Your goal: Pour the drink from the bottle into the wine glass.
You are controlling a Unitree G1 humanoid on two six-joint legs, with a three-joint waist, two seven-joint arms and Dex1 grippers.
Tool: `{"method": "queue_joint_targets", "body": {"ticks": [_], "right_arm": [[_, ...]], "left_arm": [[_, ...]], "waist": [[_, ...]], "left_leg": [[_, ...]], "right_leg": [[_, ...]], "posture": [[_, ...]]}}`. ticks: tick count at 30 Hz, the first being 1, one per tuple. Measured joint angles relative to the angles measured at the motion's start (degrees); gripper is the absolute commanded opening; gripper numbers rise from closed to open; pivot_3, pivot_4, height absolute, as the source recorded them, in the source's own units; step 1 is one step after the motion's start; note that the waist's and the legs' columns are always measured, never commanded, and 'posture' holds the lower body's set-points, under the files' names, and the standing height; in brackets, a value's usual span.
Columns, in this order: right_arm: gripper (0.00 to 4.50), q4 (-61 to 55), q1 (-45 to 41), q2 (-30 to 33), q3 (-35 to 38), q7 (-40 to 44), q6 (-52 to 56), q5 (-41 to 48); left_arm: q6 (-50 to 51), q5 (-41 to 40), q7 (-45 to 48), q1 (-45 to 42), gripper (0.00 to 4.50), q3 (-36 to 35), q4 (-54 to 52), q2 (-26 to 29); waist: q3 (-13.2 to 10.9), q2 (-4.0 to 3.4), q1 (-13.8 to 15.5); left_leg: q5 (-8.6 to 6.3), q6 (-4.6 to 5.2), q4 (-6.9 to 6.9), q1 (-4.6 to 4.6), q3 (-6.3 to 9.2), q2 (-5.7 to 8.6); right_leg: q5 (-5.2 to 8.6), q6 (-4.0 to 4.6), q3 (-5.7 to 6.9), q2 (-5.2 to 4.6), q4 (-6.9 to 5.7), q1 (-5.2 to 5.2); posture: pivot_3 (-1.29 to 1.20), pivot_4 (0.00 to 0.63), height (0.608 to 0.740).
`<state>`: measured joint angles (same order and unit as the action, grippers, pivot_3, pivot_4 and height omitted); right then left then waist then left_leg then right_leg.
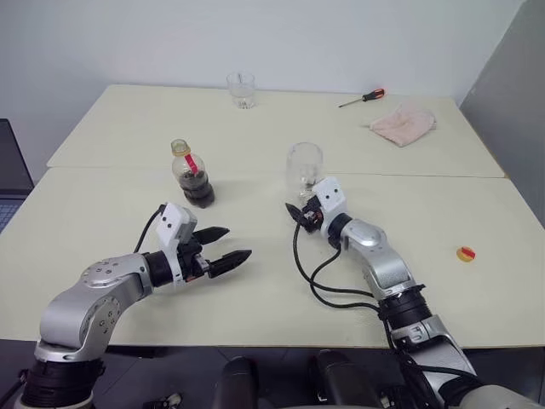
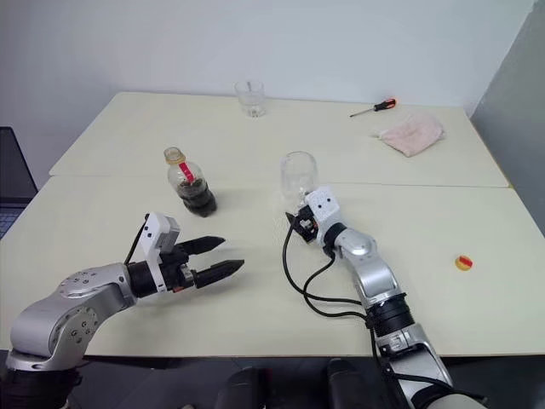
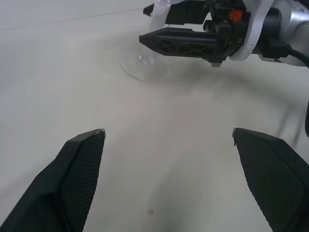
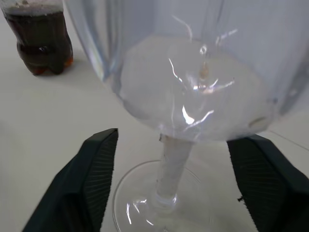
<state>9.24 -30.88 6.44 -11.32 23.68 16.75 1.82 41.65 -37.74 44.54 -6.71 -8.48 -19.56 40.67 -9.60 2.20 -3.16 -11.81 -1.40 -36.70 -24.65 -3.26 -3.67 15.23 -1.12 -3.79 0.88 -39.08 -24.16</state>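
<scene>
Both jaws wide, wine glass (image 4: 193, 96) unheld

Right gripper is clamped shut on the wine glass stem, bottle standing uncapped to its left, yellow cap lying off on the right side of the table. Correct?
Not quite: the right gripper is open. The right wrist view shows its fingers standing wide apart on either side of the wine glass stem, touching nothing. The rest holds: the bottle stands uncapped to its left, and the yellow cap lies off on the table's right side.

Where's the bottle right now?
In the left eye view the bottle stands left of centre on the table, left of the wine glass, beyond the left gripper.
</scene>
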Motion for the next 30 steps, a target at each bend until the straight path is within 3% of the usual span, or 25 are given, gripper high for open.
{"method": "queue_joint_targets", "body": {"ticks": [6,10,13,16,20,30], "right_arm": [[4.47,-15.9,6.5,11.8,2.3,8.0,14.0,6.1],[4.47,-24.9,9.7,24.0,9.6,15.9,26.7,15.4],[4.47,-29.0,5.4,32.9,19.6,21.0,35.3,24.7],[4.47,-31.7,-2.6,36.2,23.3,23.1,39.8,31.6],[4.47,-33.0,-12.1,38.5,22.7,24.8,43.6,37.9],[4.47,-34.5,-15.7,38.8,15.1,24.7,45.2,40.4]], "left_arm": [[-1.4,0.6,-1.0,1.9,4.50,-2.0,1.5,-0.2],[-4.5,2.5,-4.7,7.7,4.50,-6.8,1.6,-2.3],[-11.0,5.9,-9.2,8.9,4.50,-10.3,3.3,-6.2],[-18.2,10.4,-12.1,6.9,4.50,-10.6,8.6,-8.7],[-25.1,14.6,-14.6,3.5,4.50,-10.6,15.4,-10.2],[-25.8,17.9,-16.9,-5.5,4.50,-7.6,21.1,-10.9]], "waist": [[0.0,0.00,0.6],[-0.1,-0.08,0.8],[-0.1,-0.10,0.9],[-0.1,-0.10,0.8],[0.0,0.02,1.1],[0.0,0.03,1.4]], "left_leg": [[0.00,0.00,-0.01,-0.01,-0.03,-0.02],[-0.01,0.01,0.00,-0.01,-0.09,-0.02],[-0.01,0.01,-0.03,0.03,-0.07,0.05],[-0.01,0.02,0.04,0.12,-0.08,0.00],[-0.01,0.02,0.14,0.04,-0.08,-0.03],[-0.01,0.02,-0.05,-0.12,-0.09,0.02]], "right_leg": [[0.03,-0.04,-0.01,-0.16,0.03,0.01],[0.11,-0.18,-0.09,-0.21,0.04,0.00],[0.14,-0.24,-0.07,-0.15,0.06,0.03],[0.15,-0.17,-0.07,-0.02,0.04,0.07],[0.19,0.11,-0.03,-0.02,0.06,0.03],[0.04,0.01,0.11,-0.12,0.07,0.02]], "posture": [[0.00,0.150,0.740],[0.00,0.150,0.740],[0.00,0.150,0.740],[0.00,0.150,0.740],[0.00,0.150,0.740],[0.00,0.150,0.740]]}}
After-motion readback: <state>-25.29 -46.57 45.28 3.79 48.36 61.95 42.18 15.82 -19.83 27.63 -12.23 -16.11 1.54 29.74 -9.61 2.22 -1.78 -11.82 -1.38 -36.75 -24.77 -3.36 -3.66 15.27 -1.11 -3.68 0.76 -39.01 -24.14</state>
